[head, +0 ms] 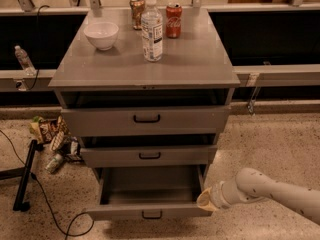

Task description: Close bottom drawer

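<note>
The bottom drawer (150,212) of the grey metal cabinet stands pulled well out, its inside empty, with a small black handle on its shallow front. The middle drawer (149,155) and the taller top drawer (146,119) above it each stand out a little. My gripper (206,201) comes in from the lower right on a white arm and sits at the bottom drawer's right front corner, touching or nearly touching it.
On the cabinet top (200,69) stand a white bowl (101,35), a water bottle (152,30) and two cans (173,20). Snack bags and a bottle (55,139) lie on the floor at the left, beside a black stand and cable (25,179).
</note>
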You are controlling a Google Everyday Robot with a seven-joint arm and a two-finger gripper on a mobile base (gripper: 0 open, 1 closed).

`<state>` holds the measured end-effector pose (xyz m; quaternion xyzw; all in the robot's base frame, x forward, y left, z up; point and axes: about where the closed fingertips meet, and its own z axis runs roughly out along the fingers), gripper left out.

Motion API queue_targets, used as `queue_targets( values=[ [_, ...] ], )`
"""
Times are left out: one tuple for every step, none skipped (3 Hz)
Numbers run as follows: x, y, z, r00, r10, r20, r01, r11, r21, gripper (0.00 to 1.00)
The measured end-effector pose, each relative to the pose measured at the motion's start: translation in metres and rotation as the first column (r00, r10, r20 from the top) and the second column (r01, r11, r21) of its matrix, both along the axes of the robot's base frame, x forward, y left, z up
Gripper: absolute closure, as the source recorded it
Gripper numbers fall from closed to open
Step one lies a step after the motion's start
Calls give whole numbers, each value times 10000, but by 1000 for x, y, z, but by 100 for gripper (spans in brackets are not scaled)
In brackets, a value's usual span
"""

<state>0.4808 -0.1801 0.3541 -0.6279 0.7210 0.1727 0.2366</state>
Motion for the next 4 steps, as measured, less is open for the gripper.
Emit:
queue_targets(
  values=[
    [1,2,-43,9998,-171,-58,173,9991,395,100],
    [4,7,-81,9997,-206,97,199,9973,711,100],
    [2,5,-112,9996,-243,139,229,9958,890,100],
    [0,5,-137,9993,-250,278,221,9947,1003,100]
  ],
)
